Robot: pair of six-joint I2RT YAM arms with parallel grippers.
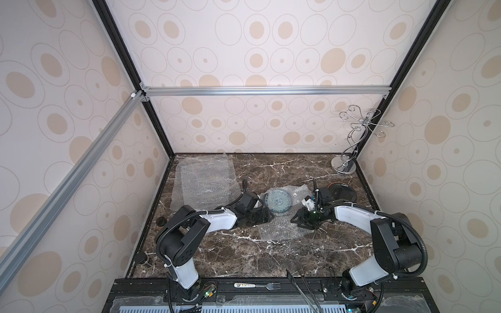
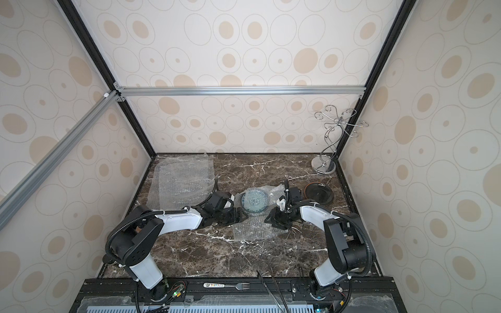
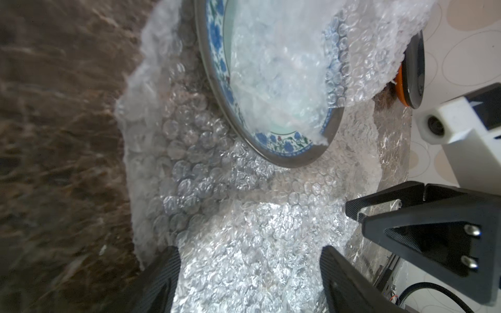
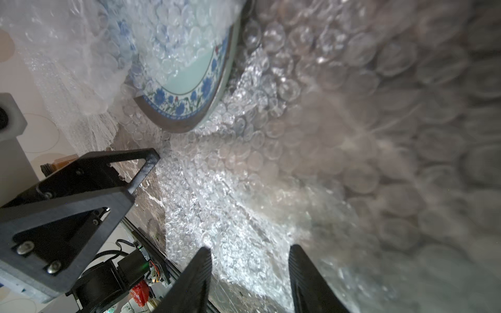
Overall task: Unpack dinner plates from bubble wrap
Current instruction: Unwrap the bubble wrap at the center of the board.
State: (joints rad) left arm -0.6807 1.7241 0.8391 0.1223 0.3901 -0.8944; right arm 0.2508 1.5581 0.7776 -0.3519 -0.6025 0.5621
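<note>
The round ceramic plate with blue floral border and grey rim (image 1: 279,202) lies on the clear bubble wrap sheet (image 1: 282,230), between your grippers, just beyond both sets of fingertips. Expect it to be stiff, slick and breakable. The wrap is light and limp, so pinch a loose wrap edge. Your left gripper (image 3: 249,254) gapes wide and empty; your right gripper (image 4: 250,250) is half open, nothing visibly pinched. Only the wrist views show the floral border and a wrap flap draped over part of the plate.

Lab test booth: wallpapered panels (image 1: 257,40), aluminium frame (image 1: 265,90), marble tabletop (image 1: 271,252).
</note>
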